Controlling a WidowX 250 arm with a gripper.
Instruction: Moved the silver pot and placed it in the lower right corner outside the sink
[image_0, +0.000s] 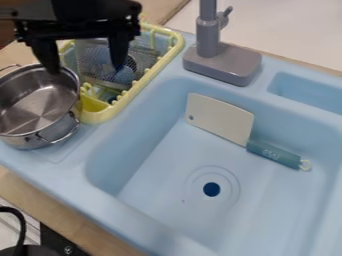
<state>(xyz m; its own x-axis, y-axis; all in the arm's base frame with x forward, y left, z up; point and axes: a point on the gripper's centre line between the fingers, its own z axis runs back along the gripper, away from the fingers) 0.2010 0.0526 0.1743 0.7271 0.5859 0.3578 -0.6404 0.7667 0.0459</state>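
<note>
Camera view shows the silver pot (40, 106) upright on the ledge of the blue sink (70, 172), beside a yellow dish rack (148, 76). Fingers spread apart, the black gripper (83, 67) hangs above pot and rack. A white-bladed cleaver (220, 118) rests inside the basin, near a gray faucet (208, 37).

Robot's gripper (86, 67) is showing blk all over, w/ a wide crossbar (80, 33); small knobby bits are sticking out nr its ends, & 2 chunky blk fingers (119, 49) are tapering twd the tips.
</note>
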